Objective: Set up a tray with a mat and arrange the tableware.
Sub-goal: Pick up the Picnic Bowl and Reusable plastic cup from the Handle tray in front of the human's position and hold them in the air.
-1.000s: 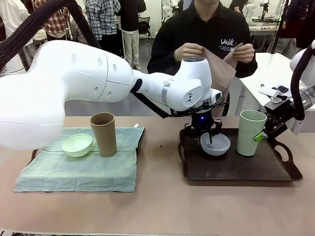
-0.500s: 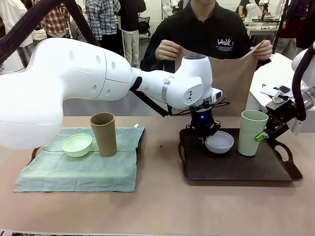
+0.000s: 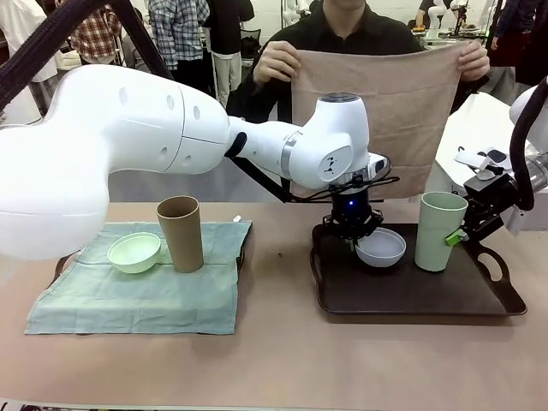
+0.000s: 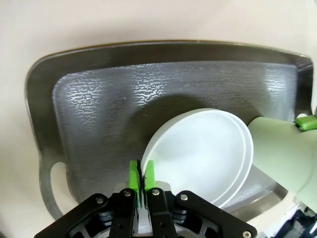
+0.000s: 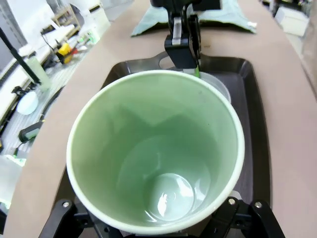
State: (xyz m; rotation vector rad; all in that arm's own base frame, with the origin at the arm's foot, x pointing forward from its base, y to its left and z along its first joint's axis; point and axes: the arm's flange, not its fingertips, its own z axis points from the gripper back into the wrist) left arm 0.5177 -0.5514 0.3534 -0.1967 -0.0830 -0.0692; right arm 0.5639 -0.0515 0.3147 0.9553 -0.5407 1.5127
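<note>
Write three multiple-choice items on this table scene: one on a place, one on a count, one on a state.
1. Where does the tan-brown cup stand?
A. On the green mat, beside the light green bowl
B. On the dark tray
C. Inside the whitish-blue bowl

2. How many pieces of tableware are at the dark tray?
A. One
B. Two
C. Four

3. What state is the left gripper in?
A. Open above the green mat
B. Shut on the tan-brown cup
C. Shut on the whitish-blue bowl's rim

Answers:
1 A, the cup stands upright on the mat next to the bowl.
2 B, the whitish-blue bowl and the pale green cup are there.
3 C, its jaws pinch the rim and the bowl hangs tilted.
</note>
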